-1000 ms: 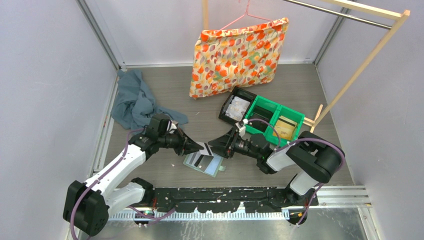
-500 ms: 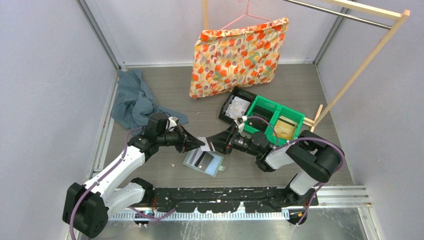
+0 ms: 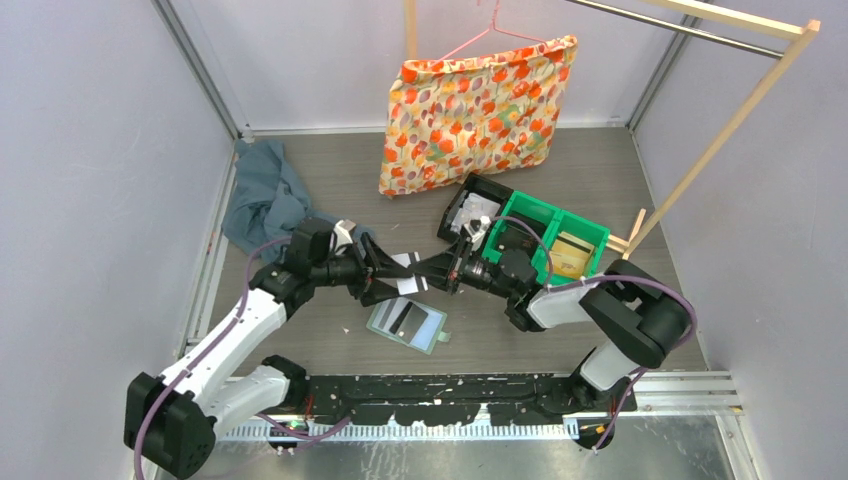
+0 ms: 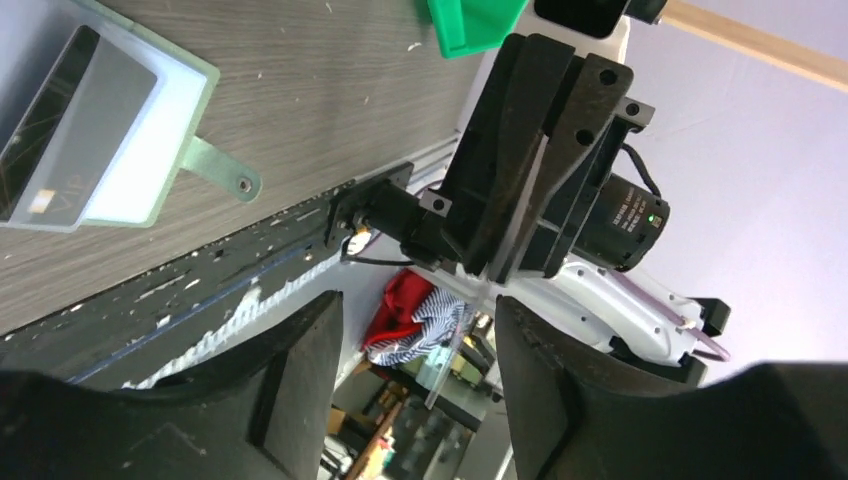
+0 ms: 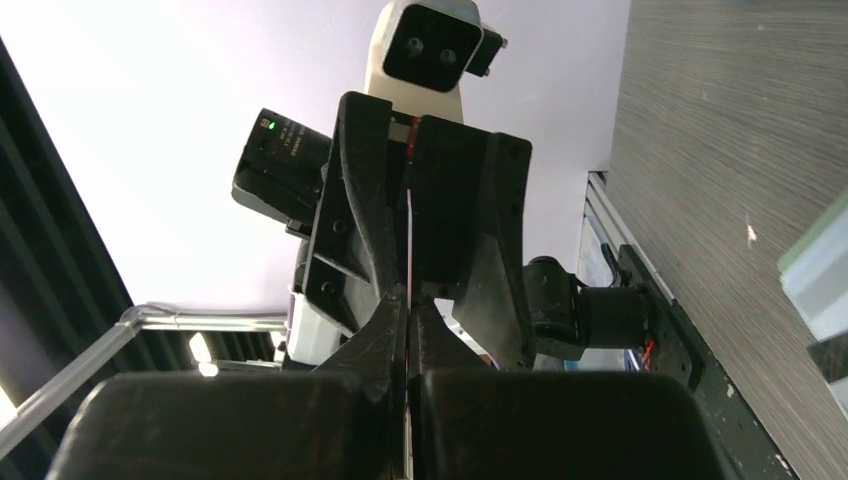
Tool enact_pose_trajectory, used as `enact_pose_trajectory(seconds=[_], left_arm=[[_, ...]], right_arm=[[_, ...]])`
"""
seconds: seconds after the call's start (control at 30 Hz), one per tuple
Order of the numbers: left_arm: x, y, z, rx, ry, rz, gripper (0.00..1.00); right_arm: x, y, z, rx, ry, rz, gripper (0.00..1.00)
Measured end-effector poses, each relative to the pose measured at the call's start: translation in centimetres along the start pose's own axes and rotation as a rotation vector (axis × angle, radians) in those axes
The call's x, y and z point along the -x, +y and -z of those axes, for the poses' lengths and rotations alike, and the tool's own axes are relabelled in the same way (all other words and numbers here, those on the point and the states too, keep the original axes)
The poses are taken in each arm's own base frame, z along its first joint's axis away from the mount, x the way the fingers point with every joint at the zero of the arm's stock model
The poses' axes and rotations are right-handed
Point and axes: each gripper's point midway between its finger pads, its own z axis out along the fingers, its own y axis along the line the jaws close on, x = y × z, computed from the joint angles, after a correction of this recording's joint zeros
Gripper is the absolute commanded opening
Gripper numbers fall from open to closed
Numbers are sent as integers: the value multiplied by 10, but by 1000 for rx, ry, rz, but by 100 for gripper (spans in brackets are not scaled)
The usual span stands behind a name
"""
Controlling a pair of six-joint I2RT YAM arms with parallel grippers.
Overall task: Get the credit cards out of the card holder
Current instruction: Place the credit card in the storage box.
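Observation:
A whitish credit card [image 3: 406,285] with a dark stripe hangs in the air between both grippers. My right gripper [image 3: 428,282] is shut on it; in the right wrist view the card [image 5: 410,235] stands edge-on, pinched between the fingers [image 5: 385,330]. My left gripper [image 3: 384,276] is open, its jaws standing apart on either side of the card's other end [image 4: 452,345]. The pale green card holder [image 3: 406,324] lies open on the table below them, with a dark card [image 3: 401,318] showing in its clear pocket. The left wrist view shows the holder [image 4: 185,75] at upper left.
Green plastic bins [image 3: 548,240] and a black bin [image 3: 468,216] of papers stand behind the right arm. A blue-grey cloth [image 3: 262,205] lies at the back left. A floral pillowcase [image 3: 480,110] hangs on a pink hanger from a wooden rack [image 3: 722,125].
The right gripper has shut on the card and the left gripper has opened, letting it go. Both grippers and the card have shifted a little toward the back of the table.

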Motion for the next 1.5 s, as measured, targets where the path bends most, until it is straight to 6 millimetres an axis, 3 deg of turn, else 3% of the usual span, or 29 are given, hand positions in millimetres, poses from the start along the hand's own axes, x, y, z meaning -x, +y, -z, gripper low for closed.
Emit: enact_pose_trajectory(seconds=[0.1, 0.2, 0.33, 0.4, 0.47, 0.53, 0.6, 0.73, 0.83, 1.03, 1.2, 1.5], left_arm=[[7, -7, 15, 72, -72, -77, 60], [19, -26, 41, 141, -206, -201, 60], [28, -43, 82, 161, -392, -362, 62], [29, -33, 89, 177, -430, -396, 62], [29, -20, 91, 196, -447, -417, 61], [33, -1, 88, 244, -446, -428, 61], [36, 16, 85, 307, -424, -445, 59], [37, 33, 79, 382, -363, -483, 56], [32, 43, 74, 384, -316, -496, 56], [24, 63, 66, 401, -250, -471, 54], [22, 63, 63, 396, -227, -471, 53], [19, 64, 63, 384, -215, -478, 53]], right_arm=[[7, -4, 0, -68, -10, 76, 1], [18, -15, 1, -270, -68, 261, 1], [46, 9, 7, -514, -208, 627, 1], [67, 20, 18, -642, -271, 801, 1], [88, 18, 33, -771, -314, 934, 1], [111, 8, 55, -941, -335, 1093, 1], [127, -15, 71, -1100, -291, 1218, 1], [147, -39, 91, -1302, -160, 1526, 1], [157, -41, 93, -1336, -93, 1719, 1], [183, -44, 74, -1337, 28, 1998, 1], [217, -66, 71, -1380, 191, 2111, 1], [265, -69, 55, -1297, 222, 2188, 1]])
